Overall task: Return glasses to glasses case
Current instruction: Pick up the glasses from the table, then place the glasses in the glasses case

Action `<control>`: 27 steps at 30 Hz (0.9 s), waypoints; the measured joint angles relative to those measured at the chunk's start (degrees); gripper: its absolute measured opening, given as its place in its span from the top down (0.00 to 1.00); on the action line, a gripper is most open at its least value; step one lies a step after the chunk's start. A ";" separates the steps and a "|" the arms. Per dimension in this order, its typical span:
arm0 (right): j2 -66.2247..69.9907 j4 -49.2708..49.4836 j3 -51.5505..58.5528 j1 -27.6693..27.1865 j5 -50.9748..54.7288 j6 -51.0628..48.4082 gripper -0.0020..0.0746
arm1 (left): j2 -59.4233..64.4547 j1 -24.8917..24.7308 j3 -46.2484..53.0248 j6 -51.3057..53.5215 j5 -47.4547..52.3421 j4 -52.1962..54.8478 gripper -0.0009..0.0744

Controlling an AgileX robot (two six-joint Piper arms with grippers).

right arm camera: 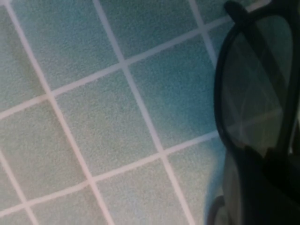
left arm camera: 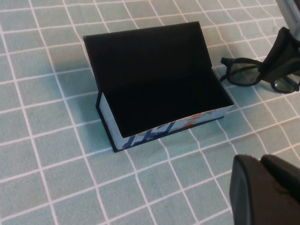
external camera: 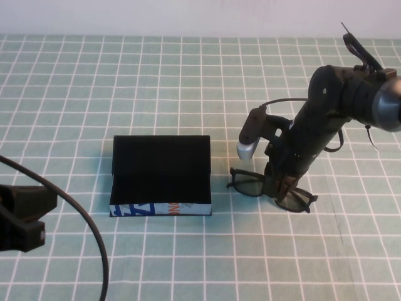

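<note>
The right gripper is down over the bridge of the glasses on the table, jaws seemingly pinched on them, the pickup step, so next comes a lift toward the open glasses case to its left; the left gripper sits parked, its state unclear.

Green white-gridded tabletop; pale wall, perhaps, behind it.

right gripper: fingertips hidden against glasses bridge | left gripper: cut off by edge, fingers in view | glasses: one lens cropped in right wrist view
</note>
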 joint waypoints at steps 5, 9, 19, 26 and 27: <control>0.00 -0.26 -3.04 0.00 4.41 0.00 0.92 | 0.00 0.00 0.00 0.00 0.00 0.14 0.99; 0.00 -0.26 -9.24 0.00 9.87 0.00 0.92 | 0.00 0.00 0.00 -0.20 0.00 1.65 0.99; 0.00 5.38 -23.96 1.92 15.03 1.39 0.92 | 0.00 -0.06 0.00 -5.38 -1.72 7.34 0.99; 2.23 4.88 -28.78 11.29 15.55 1.42 0.92 | 0.00 -0.06 0.00 -9.20 -1.96 7.68 0.99; 3.16 4.46 -29.58 12.65 15.55 1.42 0.92 | 0.00 -0.06 0.00 -9.63 -1.96 7.68 0.99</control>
